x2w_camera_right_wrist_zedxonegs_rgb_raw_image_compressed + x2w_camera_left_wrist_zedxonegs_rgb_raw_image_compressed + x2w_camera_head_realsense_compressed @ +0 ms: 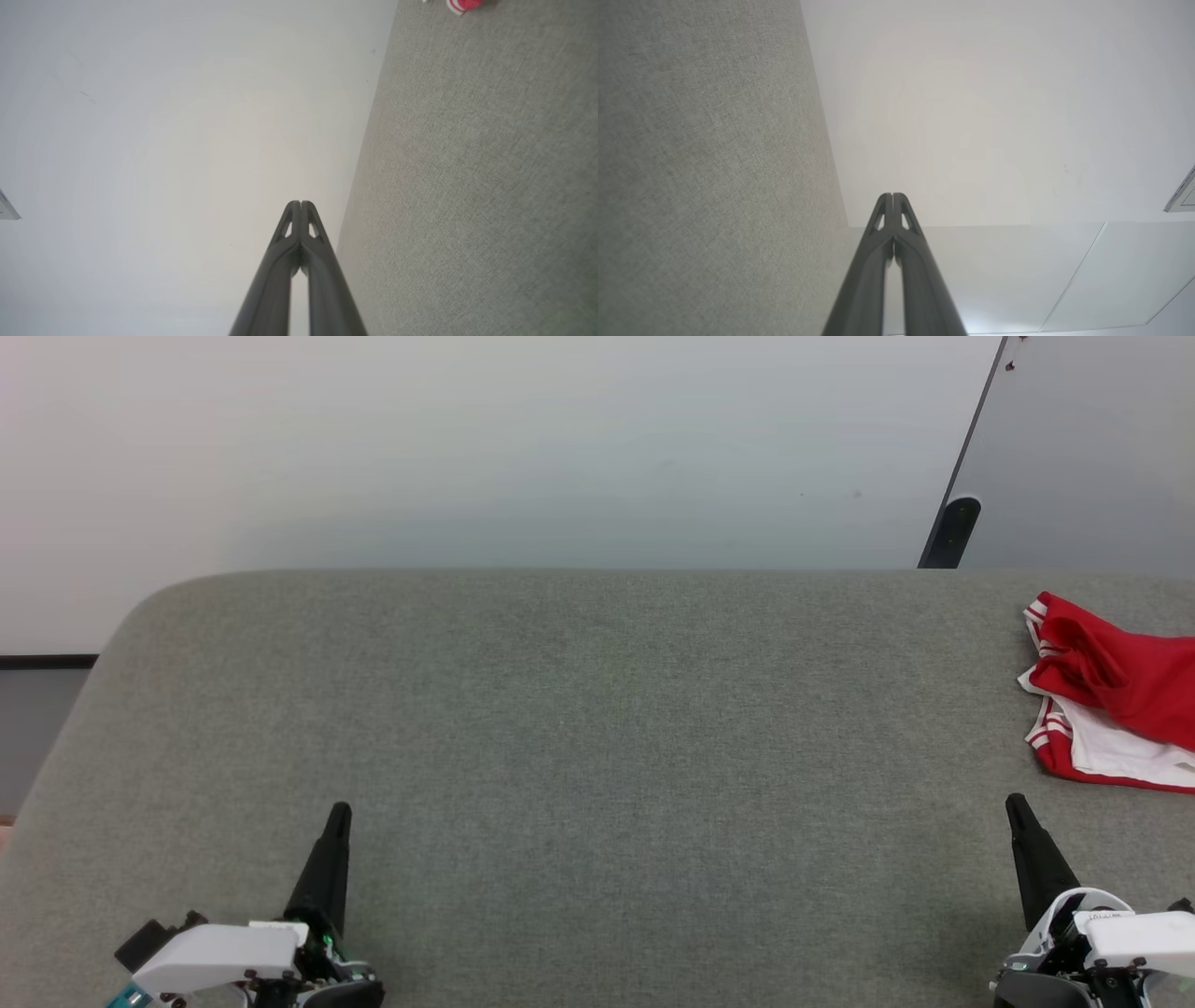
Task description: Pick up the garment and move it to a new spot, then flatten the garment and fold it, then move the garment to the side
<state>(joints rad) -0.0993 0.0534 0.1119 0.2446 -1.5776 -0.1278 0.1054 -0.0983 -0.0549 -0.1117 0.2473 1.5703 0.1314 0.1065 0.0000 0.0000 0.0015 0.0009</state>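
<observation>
The garment (pixel 1116 695) is a red and white bundle with striped trim, lying crumpled at the far right of the grey table (pixel 597 728) and cut off by the head view's right edge. A small corner of the garment (pixel 462 4) shows at the top of the right wrist view. My left gripper (pixel 338 810) rests at the lower left, shut and empty, fingertips together (pixel 892 195). My right gripper (pixel 1014 800) rests at the lower right, shut and empty (pixel 300 202), a short way below and left of the garment.
The table is covered in grey fabric with a rounded far-left corner. Behind it stands a pale wall (pixel 485 448). A grey panel with a dark edge (pixel 962 495) leans at the back right.
</observation>
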